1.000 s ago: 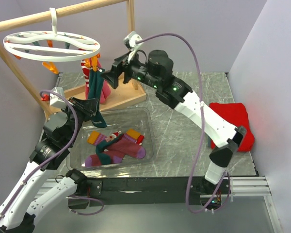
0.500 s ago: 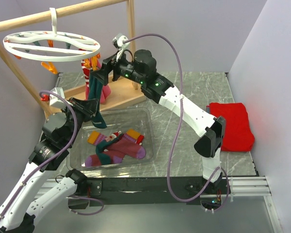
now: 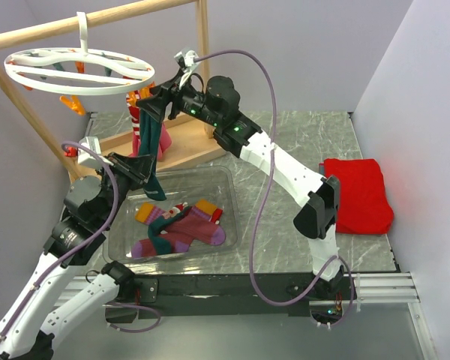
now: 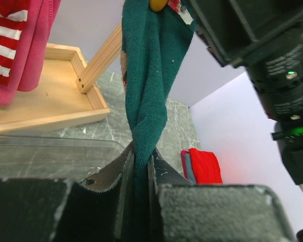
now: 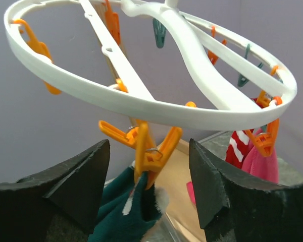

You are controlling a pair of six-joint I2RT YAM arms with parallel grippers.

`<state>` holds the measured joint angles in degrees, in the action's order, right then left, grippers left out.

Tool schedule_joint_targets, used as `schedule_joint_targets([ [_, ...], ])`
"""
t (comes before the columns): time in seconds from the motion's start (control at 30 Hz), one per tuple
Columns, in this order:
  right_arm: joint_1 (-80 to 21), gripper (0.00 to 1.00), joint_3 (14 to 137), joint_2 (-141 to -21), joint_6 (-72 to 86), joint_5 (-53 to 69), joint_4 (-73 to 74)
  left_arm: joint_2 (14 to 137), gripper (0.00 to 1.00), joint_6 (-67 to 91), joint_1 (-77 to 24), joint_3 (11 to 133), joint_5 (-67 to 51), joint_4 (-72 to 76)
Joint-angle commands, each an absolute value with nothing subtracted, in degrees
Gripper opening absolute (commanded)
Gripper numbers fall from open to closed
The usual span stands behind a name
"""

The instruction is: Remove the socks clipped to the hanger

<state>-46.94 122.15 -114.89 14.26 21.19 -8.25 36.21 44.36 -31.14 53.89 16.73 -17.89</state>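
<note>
Hanger (image 5: 141, 103) glossy white plastic; teal sock (image 4: 146, 96) matt knit cloth.

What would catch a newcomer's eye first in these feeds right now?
Probably the dark teal sock hanging from an orange clip on the white round hanger at upper left. The left gripper is shut on the sock's lower end, and the right gripper is open on either side of the clip. Next, the bright socks piled in the clear tray below, mid-table.

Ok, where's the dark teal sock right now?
Top view, left of centre: the dark teal sock hangs from an orange clip on the white round plastic hanger, its lower end pinched in the left end effector.
</note>
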Motion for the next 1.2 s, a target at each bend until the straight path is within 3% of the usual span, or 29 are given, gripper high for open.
schedule_joint_targets([
  [0.0,-46.2,0.68,125.6,-115.8,16.0,22.5,-11.7,35.6,0.17,44.6,-30.9,54.1,15.0,-17.0],
  [0.23,-46.1,0.53,125.2,-116.2,17.6,24.0,-14.7,35.6,0.16,44.7,-31.0,53.9,14.8,-16.9],
  [0.57,-45.7,0.05,127.9,-118.3,19.5,25.0,-13.9,35.1,0.16,45.4,-30.9,52.7,14.7,-17.7],
  [0.63,-45.4,0.01,127.9,-118.3,19.6,25.0,-13.7,34.8,0.16,45.4,-30.9,52.6,14.8,-18.4],
  [1.17,-44.7,0.00,126.8,-117.6,22.6,25.4,-14.8,31.2,0.15,47.9,-31.0,47.8,14.0,-21.2],
])
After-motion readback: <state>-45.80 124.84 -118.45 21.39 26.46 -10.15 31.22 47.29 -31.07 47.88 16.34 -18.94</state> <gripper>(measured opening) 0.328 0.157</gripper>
